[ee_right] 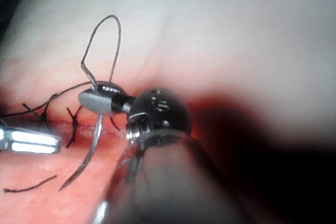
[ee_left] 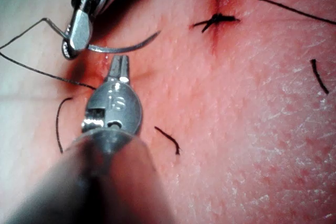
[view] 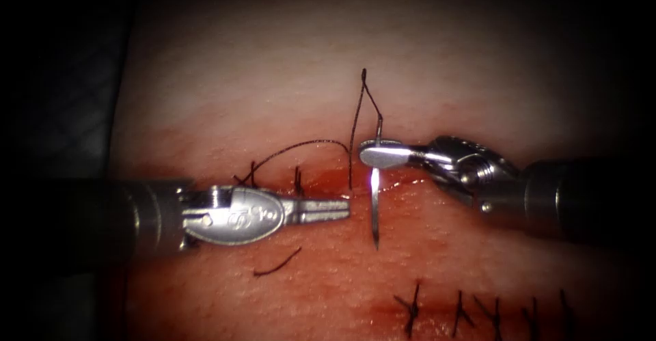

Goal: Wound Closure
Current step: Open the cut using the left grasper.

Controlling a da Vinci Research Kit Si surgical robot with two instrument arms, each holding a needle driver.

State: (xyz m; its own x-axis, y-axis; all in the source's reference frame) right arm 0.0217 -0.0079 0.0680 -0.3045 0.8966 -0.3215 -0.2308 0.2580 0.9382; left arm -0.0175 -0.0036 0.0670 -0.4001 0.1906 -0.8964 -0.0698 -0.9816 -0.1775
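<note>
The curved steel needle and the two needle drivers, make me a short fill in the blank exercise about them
1. The curved steel needle is held by the ____ arm's tool.
2. That tool grips the needle near its ____ end, where the dark thread joins.
3. The needle's point is ____ the tissue.
4. The left arm's tool holds ____.

Missing words: right; thread; outside; nothing
</note>
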